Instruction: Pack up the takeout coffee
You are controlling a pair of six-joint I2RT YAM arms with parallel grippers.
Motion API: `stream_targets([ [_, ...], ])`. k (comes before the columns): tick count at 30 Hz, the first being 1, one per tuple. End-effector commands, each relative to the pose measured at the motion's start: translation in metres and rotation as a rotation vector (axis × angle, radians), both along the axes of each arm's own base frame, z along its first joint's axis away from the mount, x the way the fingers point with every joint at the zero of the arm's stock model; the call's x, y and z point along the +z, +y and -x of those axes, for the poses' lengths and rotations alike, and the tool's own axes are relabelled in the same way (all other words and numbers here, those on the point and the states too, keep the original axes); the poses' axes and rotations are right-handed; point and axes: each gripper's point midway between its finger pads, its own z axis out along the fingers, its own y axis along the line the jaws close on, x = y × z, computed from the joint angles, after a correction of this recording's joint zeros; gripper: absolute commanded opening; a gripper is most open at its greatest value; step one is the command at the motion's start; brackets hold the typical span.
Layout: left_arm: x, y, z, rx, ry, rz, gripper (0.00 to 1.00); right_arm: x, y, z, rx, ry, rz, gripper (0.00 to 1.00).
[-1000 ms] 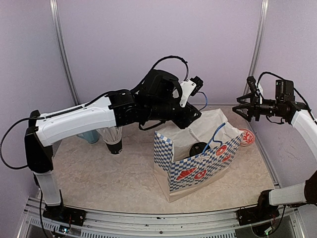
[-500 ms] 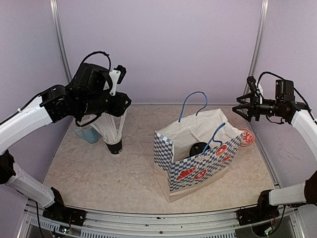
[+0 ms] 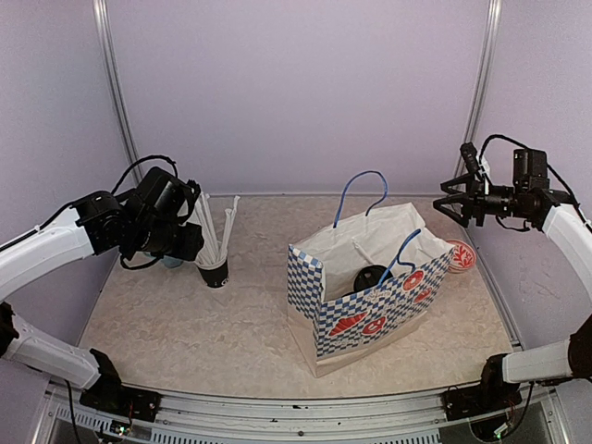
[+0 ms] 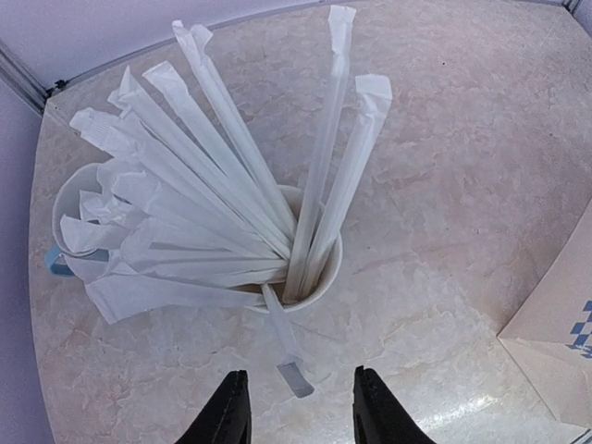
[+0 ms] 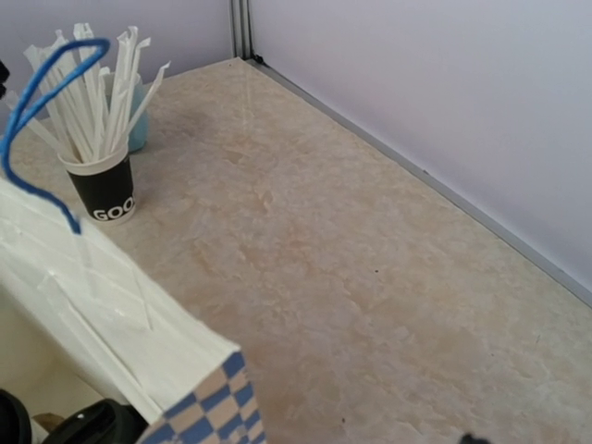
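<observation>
Nearest the arm bases, at about 4 o'clock from the table's middle, stands the blue-and-white checkered paper bag (image 3: 365, 319) with blue cord handles, its mouth open. Down inside it shows a round black plastic lid (image 3: 372, 276) — the top of a takeout coffee cup, whose white paper body is hidden by the bag wall. The right wrist view catches that lid (image 5: 92, 424) at its lower edge, with another dark rounded shape in the corner beside it. Whether that shape is the second cup's lid I cannot tell. No white lidded cup shows outside the bag, so I judge the packing nearly done, with another straw still to go in.

At 9 o'clock the left gripper (image 4: 301, 372) hovers above the black paper cup of white wrapped straws (image 4: 314, 277), fingers apart and pinching nothing. A light-blue handled mug (image 4: 57, 261) stands just left of that cup, a little further back. At 3 o'clock a red-and-white round disc (image 3: 461, 254) lies just beside the bag. Above it the right gripper (image 3: 451, 205) hangs in the air — fingers spread, empty.
</observation>
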Motion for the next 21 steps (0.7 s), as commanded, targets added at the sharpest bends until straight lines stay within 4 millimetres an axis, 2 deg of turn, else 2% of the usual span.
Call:
stream_targets([
  [1,-0.014,-0.002,-0.003,-0.018,0.039,0.027,0.36,0.001,0.0,0.002,0.011,-0.004,-0.01,0.75],
  [7,-0.027,-0.001,-0.013,-0.022,0.054,0.005,0.28,-0.001,-0.001,0.002,0.01,-0.003,-0.009,0.74],
  [13,-0.026,0.012,-0.026,0.028,0.021,-0.022,0.2,-0.002,0.0,0.001,0.015,0.0,-0.013,0.74],
  [15,-0.024,0.013,-0.029,0.034,0.012,-0.03,0.15,-0.002,0.0,0.001,0.015,0.001,-0.013,0.74],
  [18,-0.016,0.012,-0.031,0.022,-0.007,-0.029,0.01,-0.003,0.0,0.001,0.014,0.002,-0.013,0.73],
  [21,-0.004,0.012,-0.031,0.013,-0.024,-0.023,0.0,-0.002,0.0,0.001,0.012,0.001,-0.011,0.73],
])
